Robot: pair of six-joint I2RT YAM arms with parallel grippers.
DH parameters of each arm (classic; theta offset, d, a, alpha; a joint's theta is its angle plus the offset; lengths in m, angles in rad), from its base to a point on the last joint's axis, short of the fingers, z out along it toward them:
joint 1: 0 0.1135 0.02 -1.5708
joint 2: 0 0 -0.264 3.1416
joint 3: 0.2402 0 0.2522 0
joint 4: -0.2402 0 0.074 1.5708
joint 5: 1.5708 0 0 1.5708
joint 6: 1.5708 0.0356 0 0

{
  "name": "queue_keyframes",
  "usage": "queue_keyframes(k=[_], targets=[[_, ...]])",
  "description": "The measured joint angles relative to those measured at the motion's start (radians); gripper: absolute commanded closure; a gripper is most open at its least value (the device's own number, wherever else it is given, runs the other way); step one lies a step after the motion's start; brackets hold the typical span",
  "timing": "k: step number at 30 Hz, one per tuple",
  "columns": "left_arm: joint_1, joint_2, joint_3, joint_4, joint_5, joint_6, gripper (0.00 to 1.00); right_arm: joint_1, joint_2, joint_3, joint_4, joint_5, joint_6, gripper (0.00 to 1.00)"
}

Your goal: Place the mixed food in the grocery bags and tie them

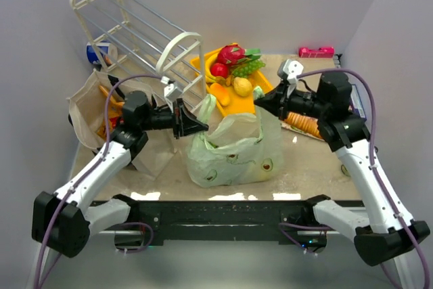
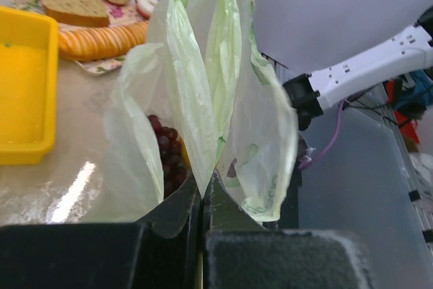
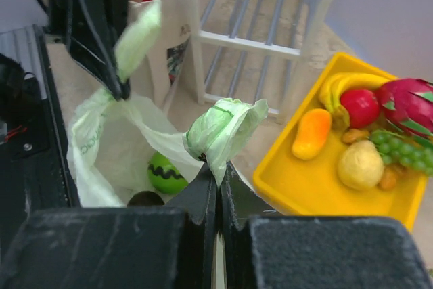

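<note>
Pale-green grocery bag stands on the desk, grapes and a green toy fruit inside. Its loop handles stretch sideways, one pinched tight in the left fingers, the other in the right fingers. Each arm holds its nearer side, so tying likely means crossing them above the mouth.
</note>
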Motion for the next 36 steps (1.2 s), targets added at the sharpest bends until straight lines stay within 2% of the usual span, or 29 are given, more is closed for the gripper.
queue_keyframes(k=[4, 7, 16, 17, 19, 22, 29, 36], targets=[[-0.097, 0.121, 0.053, 0.000, 0.002, 0.018, 1.00, 0.177, 0.037, 0.000, 0.024, 0.013, 0.015, 1.00], [-0.117, 0.183, 0.092, -0.013, 0.000, 0.026, 1.00, 0.270, 0.068, -0.002, 0.042, 0.024, 0.026, 1.00], [-0.117, 0.246, 0.160, -0.045, 0.006, 0.074, 1.00, 0.378, 0.178, -0.037, 0.138, 0.056, 0.110, 1.00], [-0.117, 0.246, 0.160, -0.045, 0.011, 0.079, 0.91, 0.380, 0.191, -0.037, 0.150, 0.056, 0.122, 1.00], [-0.117, 0.246, 0.160, -0.045, 0.019, 0.090, 0.85, 0.380, 0.215, -0.037, 0.172, 0.060, 0.148, 1.00], [-0.117, 0.245, 0.160, -0.052, 0.028, 0.114, 0.66, 0.380, 0.239, -0.037, 0.195, 0.079, 0.184, 1.00], [-0.113, 0.225, 0.158, -0.105, 0.034, 0.181, 0.46, 0.382, 0.249, -0.025, 0.222, 0.085, 0.241, 1.00], [-0.117, 0.177, 0.157, -0.172, 0.042, 0.255, 0.36, 0.382, 0.276, -0.006, 0.237, 0.091, 0.259, 1.00]])
